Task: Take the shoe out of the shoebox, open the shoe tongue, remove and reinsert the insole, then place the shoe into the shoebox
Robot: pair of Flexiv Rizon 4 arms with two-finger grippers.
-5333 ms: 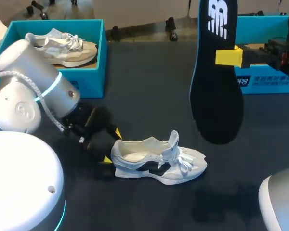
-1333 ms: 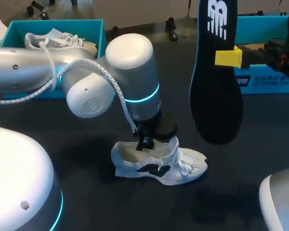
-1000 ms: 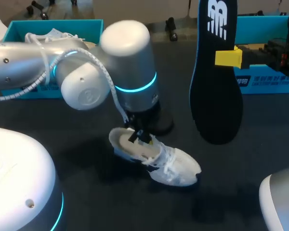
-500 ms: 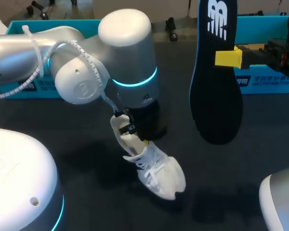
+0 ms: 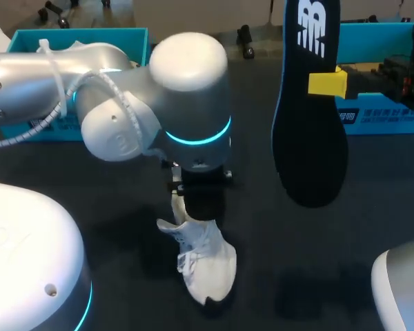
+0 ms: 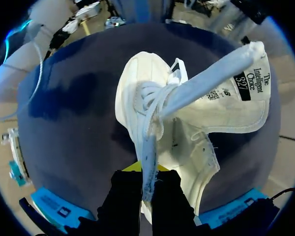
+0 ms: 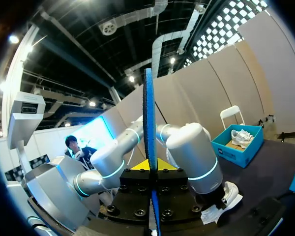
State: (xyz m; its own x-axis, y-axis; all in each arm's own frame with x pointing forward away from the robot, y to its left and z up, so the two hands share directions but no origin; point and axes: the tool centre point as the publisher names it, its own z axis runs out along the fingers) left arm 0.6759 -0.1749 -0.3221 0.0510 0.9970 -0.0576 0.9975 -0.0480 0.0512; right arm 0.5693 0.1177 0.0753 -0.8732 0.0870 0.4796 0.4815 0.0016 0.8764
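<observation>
My left gripper (image 5: 188, 198) is shut on the collar edge of the white shoe (image 5: 205, 265), which hangs below it with the toe pointing down and towards the table's front. In the left wrist view the gripper (image 6: 146, 173) pinches the shoe's side wall (image 6: 148, 147), and the tongue (image 6: 221, 73) stands folded out from the open shoe (image 6: 142, 98). I cannot tell whether the toe touches the table. High at the right, my right gripper (image 5: 328, 81) is shut on the black insole (image 5: 309, 110), which hangs upright. The right wrist view shows the insole (image 7: 148, 118) edge-on in the right gripper (image 7: 150, 167).
A teal shoebox (image 5: 134, 41) at the back left holds another white shoe, mostly hidden by my left arm (image 5: 159, 103). A second teal box (image 5: 386, 114) stands at the back right behind the right gripper. The dark tabletop (image 5: 310, 262) lies bare at the front right.
My left gripper has lifted the shoe and turned it, swinging the toe from the right round to the front and down. The right arm and insole have not moved.
</observation>
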